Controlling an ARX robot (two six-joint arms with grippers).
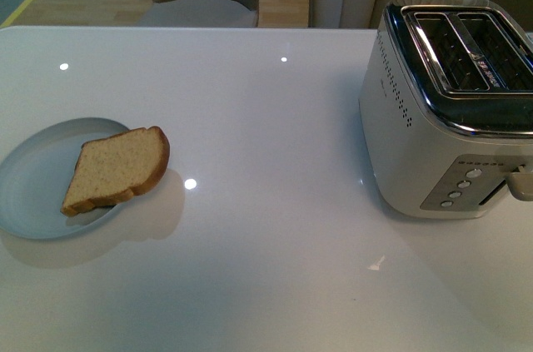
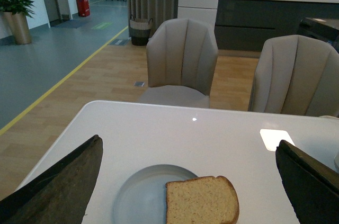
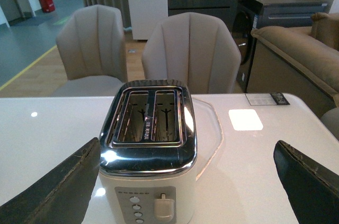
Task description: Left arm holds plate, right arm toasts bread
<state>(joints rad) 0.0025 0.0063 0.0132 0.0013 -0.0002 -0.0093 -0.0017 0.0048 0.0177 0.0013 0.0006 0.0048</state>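
Pickup of the bread (image 1: 117,169) is pending: neither arm is touching anything, and neither is showing in the front view. The slice is lying flat on the plate (image 1: 33,194), which is sitting at 9 o'clock on the white tabletop (image 1: 266,102). Its rounded end is pointing toward 1 o'clock and overhanging the plate rim on the 3 o'clock side. Its square end is resting inside the rim toward 7 o'clock. The toaster (image 1: 433,144) is standing at 3 o'clock, well apart from the plate, with both slots (image 1: 470,52) showing empty.

The left arm (image 2: 189,142) is hovering on the near side of the plate with its jaws spread wide and holding nothing. The right arm (image 3: 188,143) is hovering in front of the toaster, its jaws likewise spread wide and empty, with the lever (image 3: 163,205) facing it.

Judged step: approach, before the first grasp. The next move is calling for the left jaws to descend onto bare plate rim at about 9 o'clock, clear of the slice, and clamp it steady. The right arm is then needing to cross toward 9 o'clock and pinch the overhanging crust, where there is clearance beneath. Risk: a flat slice is likely to flex or slide under a one-sided pinch.
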